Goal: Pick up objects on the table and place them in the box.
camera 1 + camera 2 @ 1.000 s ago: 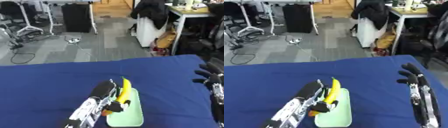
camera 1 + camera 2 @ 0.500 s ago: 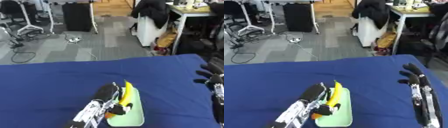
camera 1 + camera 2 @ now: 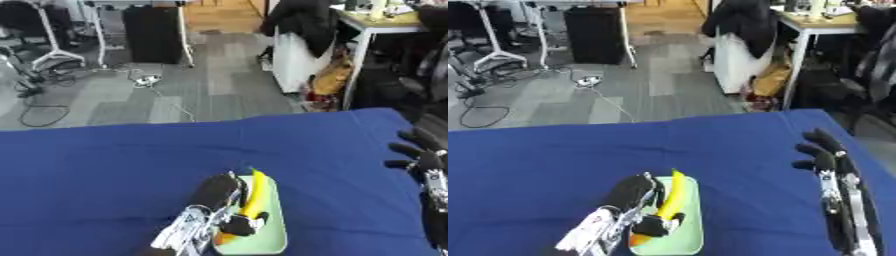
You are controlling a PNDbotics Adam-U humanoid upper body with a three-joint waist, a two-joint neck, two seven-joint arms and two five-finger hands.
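A yellow banana (image 3: 256, 194) is held just over a pale green tray (image 3: 271, 234) on the blue table (image 3: 105, 165), near the front edge. My left hand (image 3: 217, 204) covers the tray's left side, its fingers and thumb curled round the banana's lower half. Something orange (image 3: 640, 239) shows under the hand at the tray's near end. My right hand (image 3: 826, 156) stands idle at the right edge of the table, fingers straight and pointing out over the table, holding nothing.
Beyond the table's far edge is an office floor with cables (image 3: 52, 107), a black cabinet (image 3: 153, 32) and a desk with dark clothes and bags (image 3: 306, 30) at the right.
The whole picture has hardly shifted, so the head kept still. My left hand and the banana sit slightly lower over the tray; the right hand keeps its place.
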